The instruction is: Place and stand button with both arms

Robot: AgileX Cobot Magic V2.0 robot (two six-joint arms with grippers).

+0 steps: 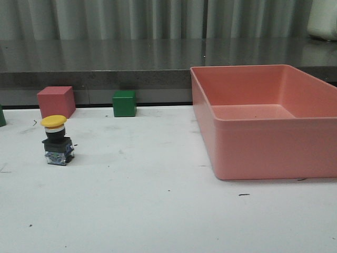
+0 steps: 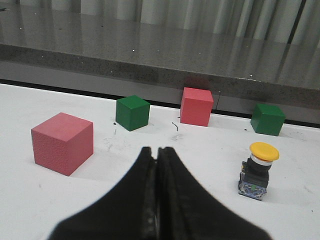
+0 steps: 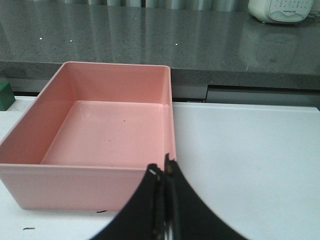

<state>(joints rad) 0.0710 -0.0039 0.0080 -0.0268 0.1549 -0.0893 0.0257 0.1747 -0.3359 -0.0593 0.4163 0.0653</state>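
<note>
1. Our left gripper (image 2: 158, 152): jaws pressed together, nothing between them, held above the white table (image 1: 158, 211).
2. Our right gripper (image 3: 164, 172): jaws also closed and empty, held high in front of the pink bin (image 3: 90, 185).
3. The button (image 1: 57, 140) stands upright on the table's left side, yellow cap up, apart from both grippers; also in the left wrist view (image 2: 258, 170).
4. Behind the button: a pink cube (image 1: 56, 101) and a green cube (image 1: 124, 103) near the table's back edge.
5. Left wrist view adds a second pink cube (image 2: 63, 142) and a second green cube (image 2: 132, 112).
</note>
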